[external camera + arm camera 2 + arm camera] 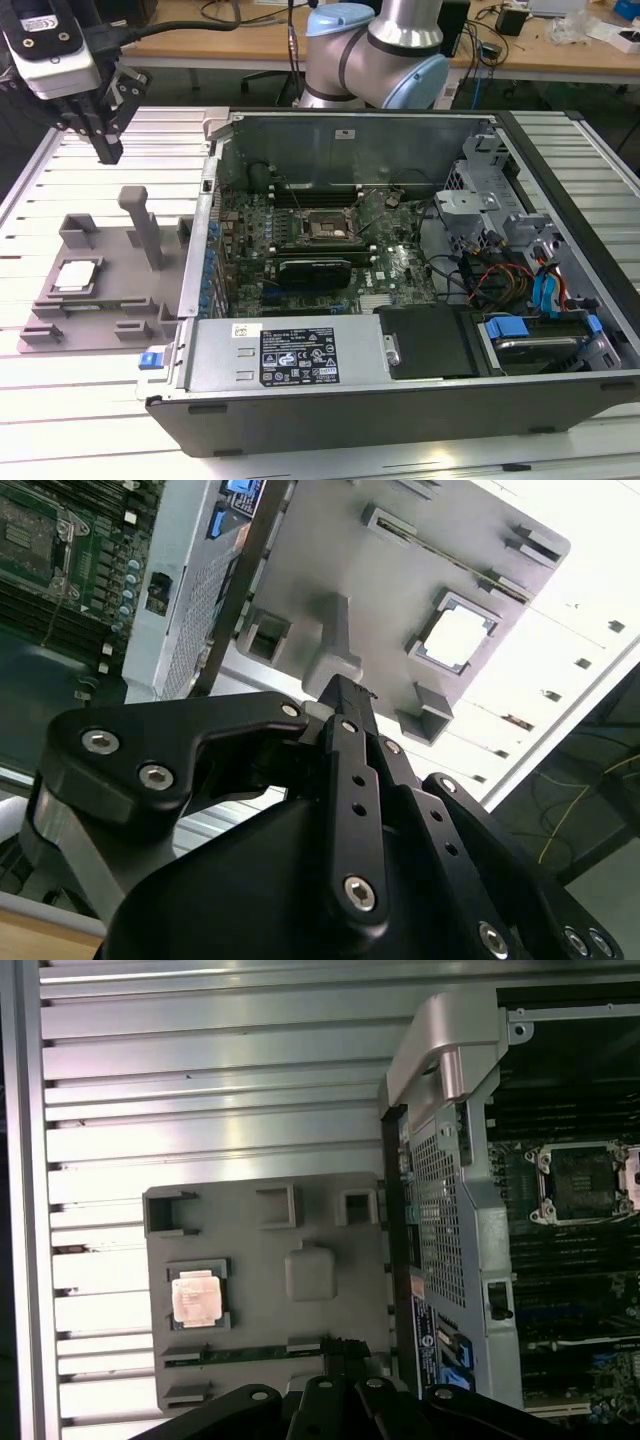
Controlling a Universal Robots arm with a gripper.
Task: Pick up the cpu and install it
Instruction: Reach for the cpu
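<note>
Gripper hangs above the grey fixture tray, fingers pinched together, nothing held. Cpu lies flat in a recess near the tray edge farthest from the computer case, silver top up, well apart from the gripper. Tray sits on the slatted table, against the case's side.

Overhead wrist views, common fixture tray

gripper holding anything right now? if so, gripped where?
Nothing is held. The gripper hangs shut and empty in the air, apart from the cpu, which lies in its recess in the grey fixture tray.
</note>
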